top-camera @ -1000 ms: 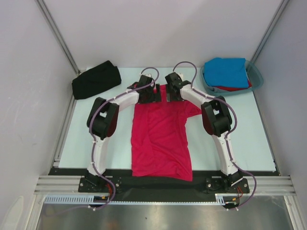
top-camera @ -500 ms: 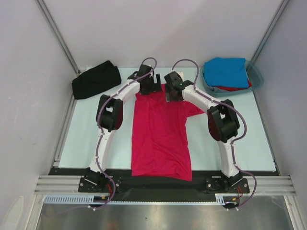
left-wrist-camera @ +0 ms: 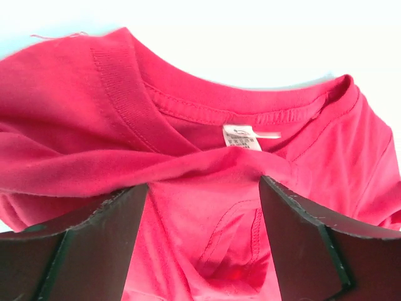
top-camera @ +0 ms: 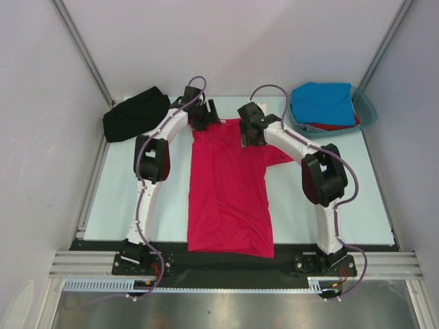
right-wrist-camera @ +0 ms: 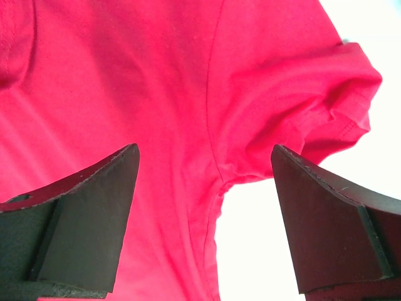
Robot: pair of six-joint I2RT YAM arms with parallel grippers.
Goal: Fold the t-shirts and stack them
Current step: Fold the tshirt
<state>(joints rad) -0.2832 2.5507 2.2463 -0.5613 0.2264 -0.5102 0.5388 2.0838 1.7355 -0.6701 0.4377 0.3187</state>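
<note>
The crimson-pink t-shirt (top-camera: 230, 192) lies lengthwise on the table, collar at the far end. My left gripper (top-camera: 208, 114) is open over its far left shoulder. In the left wrist view the left gripper (left-wrist-camera: 203, 188) hovers over bunched cloth of the shirt (left-wrist-camera: 75, 106) just below the collar and the white neck label (left-wrist-camera: 241, 137). My right gripper (top-camera: 248, 132) is open above the shirt's right armpit. In the right wrist view the right gripper (right-wrist-camera: 205, 153) hovers over the shirt (right-wrist-camera: 125, 81) next to the sleeve (right-wrist-camera: 326, 106). A folded black t-shirt (top-camera: 136, 114) lies at the far left.
A teal plastic tub (top-camera: 367, 110) stands at the far right, holding a blue t-shirt (top-camera: 322, 101) on top of a red one (top-camera: 339, 127). The pink shirt's hem hangs over the table's near edge (top-camera: 103, 245). White walls close in both sides.
My left gripper has moved farther away and to the left. My right gripper has risen and shifted a little. The shirt's top edge lies wider.
</note>
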